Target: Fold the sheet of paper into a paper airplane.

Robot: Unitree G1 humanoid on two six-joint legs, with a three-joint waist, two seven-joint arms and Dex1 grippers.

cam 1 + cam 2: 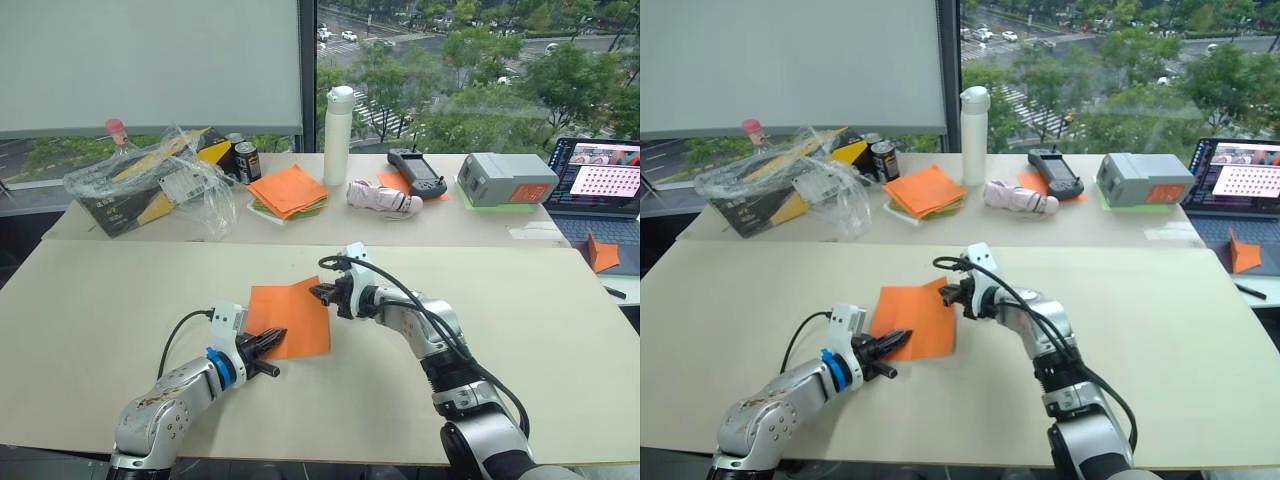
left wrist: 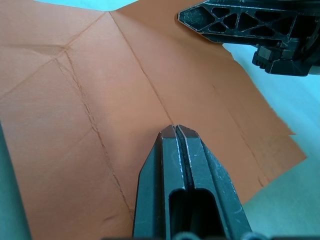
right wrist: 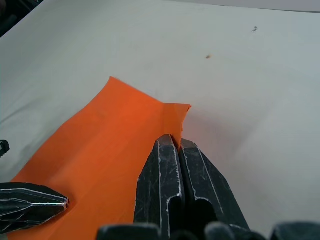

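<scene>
The sheet of paper [image 1: 290, 316] lies around the worktop's [image 1: 100, 330] middle. The left claw [image 1: 262, 347], pressed together, pins it; the right claw [image 1: 325, 294] pinches a far corner. A corner fold seems begun; next, press the crease.

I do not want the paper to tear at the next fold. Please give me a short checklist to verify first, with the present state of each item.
1. Right pincer has the paper: ok. It is shut on the raised far corner of the orange sheet.
2. Left pincer steadies the sheet: ok. It is shut, its tip over the near part; firm pressing cannot be told.
3. Sheet lies flat apart from the lifted corner: ok, though it carries several old creases.
4. Sheet is fully on the table: ok.
5. Table around the sheet is free: ok. The paper stack lies on the far table.
6. Held corner untorn: cannot tell.
</scene>
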